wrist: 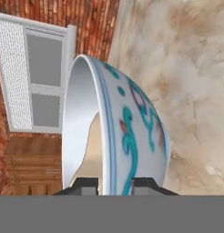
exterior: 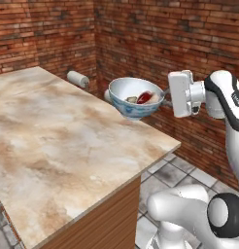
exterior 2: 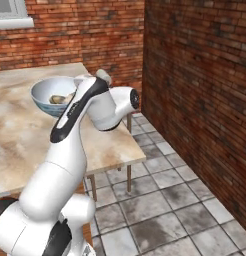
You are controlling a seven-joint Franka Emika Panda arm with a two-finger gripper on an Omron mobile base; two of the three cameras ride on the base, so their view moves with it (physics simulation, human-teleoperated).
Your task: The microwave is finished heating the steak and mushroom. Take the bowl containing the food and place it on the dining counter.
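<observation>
The blue-and-white patterned bowl [exterior: 134,99] hangs in the air above the right part of the dining counter [exterior: 58,146], held by its rim. My gripper [exterior: 165,96] is shut on that rim from the right. Inside the bowl lie the reddish-brown steak [exterior: 145,97] and the olive-tan mushroom [exterior: 131,99]. From the right base view the bowl [exterior 2: 51,95] sits partly behind my arm, with the mushroom [exterior 2: 59,99] showing inside. The hand view has the bowl [wrist: 127,132] side-on, its rim between the fingertips [wrist: 85,184], and the marbled counter [wrist: 191,68] beyond.
Part of a white seat shows just beyond the counter's far edge by the brick wall. The counter's right edge drops to a grey tiled floor [exterior 2: 165,200]. A window [wrist: 38,77] shows in the hand view.
</observation>
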